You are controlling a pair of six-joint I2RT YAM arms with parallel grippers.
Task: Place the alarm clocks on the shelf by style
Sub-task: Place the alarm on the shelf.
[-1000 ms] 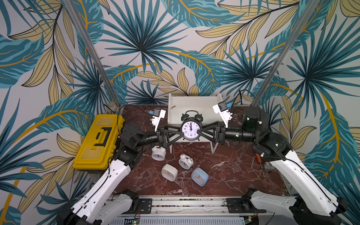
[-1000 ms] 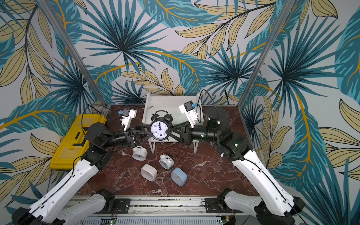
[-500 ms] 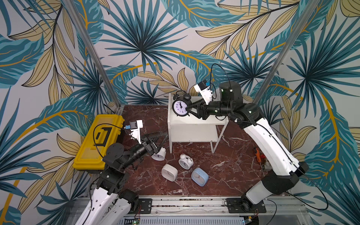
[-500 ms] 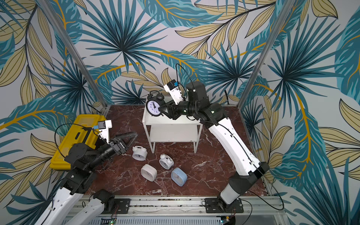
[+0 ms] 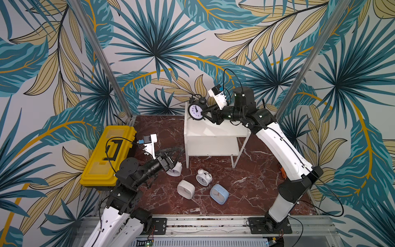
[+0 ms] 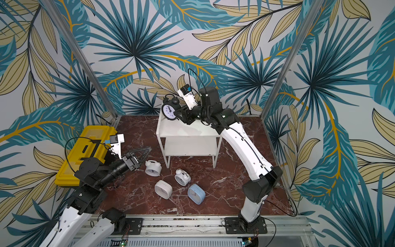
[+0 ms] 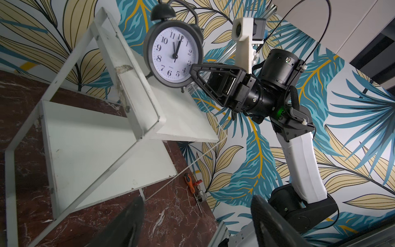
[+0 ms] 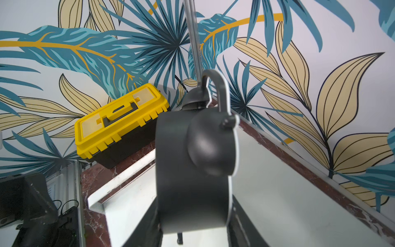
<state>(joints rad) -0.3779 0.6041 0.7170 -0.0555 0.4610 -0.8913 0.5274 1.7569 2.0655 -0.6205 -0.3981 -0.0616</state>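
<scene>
Both top views: we have the right gripper [image 5: 205, 114] clamped on the black twin-bell clock [image 5: 195, 110], which is tilted at the far left corner of the shelf [image 5: 213, 132], over the top board, dial facing the camera. The left gripper [image 6: 147, 149] hangs high over the marble floor [image 6: 230, 171], between the yellow toolbox [image 6: 85, 149] and the shelf, near a white twin-bell clock [image 6: 152, 169]. The second white twin-bell clock [image 6: 182, 177], white rounded-square clock [image 6: 163, 189] and light blue clock [image 6: 196, 194] lie bunched on the floor in front of the shelf.

Left wrist: we see the left gripper's fingers [image 7: 128, 224] spread wide with nothing between them, so it is released. A right gripper finger sits on the black clock's rim. The clock's feet are right at the top board, but we can't tell if they touch it. A screwdriver [image 7: 189, 181] lies on the floor past the shelf.

Right wrist: the black clock's body fills the view, pinched between the right fingers [image 8: 145, 224] above the top board. The toolbox sits beyond it.
</scene>
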